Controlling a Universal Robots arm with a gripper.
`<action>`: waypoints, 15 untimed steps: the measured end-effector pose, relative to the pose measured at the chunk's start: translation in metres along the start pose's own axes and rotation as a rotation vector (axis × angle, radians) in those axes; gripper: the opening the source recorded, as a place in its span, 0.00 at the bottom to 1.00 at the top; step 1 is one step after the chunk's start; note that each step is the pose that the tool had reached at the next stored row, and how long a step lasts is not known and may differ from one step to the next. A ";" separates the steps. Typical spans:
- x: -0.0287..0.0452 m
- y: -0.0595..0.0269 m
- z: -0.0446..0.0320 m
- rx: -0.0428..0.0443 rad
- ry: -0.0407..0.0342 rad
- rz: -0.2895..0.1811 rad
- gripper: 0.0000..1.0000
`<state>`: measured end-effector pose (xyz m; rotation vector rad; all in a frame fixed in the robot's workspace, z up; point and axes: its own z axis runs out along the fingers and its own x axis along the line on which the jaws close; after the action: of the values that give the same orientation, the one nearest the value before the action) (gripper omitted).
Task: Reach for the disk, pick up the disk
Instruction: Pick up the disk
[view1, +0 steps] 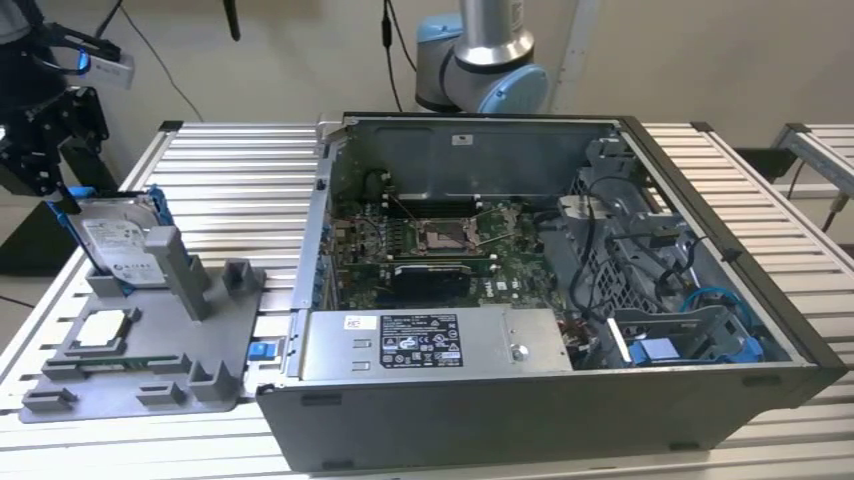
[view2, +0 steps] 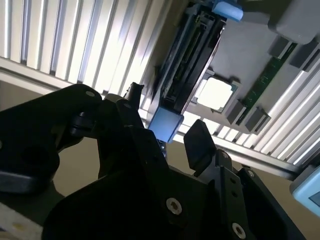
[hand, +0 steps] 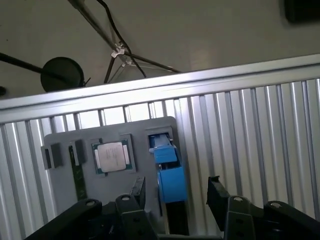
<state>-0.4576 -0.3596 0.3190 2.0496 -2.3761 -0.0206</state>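
End effector (hand: 175, 187) fingers (hand: 216, 192) stood nearest in both wrist views. They were spread apart, one on either side of the disk (hand: 167, 170), with a gap showing on each side. Nothing was pinched.

The disk stood on edge in a slot of the grey holder (view1: 200, 350), with its blue bracket uppermost. The holder lay on the slatted desk (view1: 227, 170), toward the exterior view's left of the open case (view1: 534, 420). A chip (hand: 111, 156) lay flat in the same holder, just beside the disk and apart from it.

Assessment: the disk is judged rigid and fairly heavy for its size, with smooth metal faces that could slip under a light grip. It is also judged sensitive to knocks. The plastic bracket would likely flex, so the two broad faces near the upper end appear the soundest hold. Because the slot confines the lower end, a tilted pull could bind.
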 end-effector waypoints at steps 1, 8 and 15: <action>0.0000 -0.0001 0.0019 0.0001 0.0001 -0.009 1.00; 0.0002 0.0006 0.0144 -0.0004 0.0005 -0.080 1.00; 0.0004 0.0014 0.0273 -0.0005 -0.0004 -0.118 1.00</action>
<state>-0.4593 -0.3596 0.2917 2.1865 -2.2519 -0.0219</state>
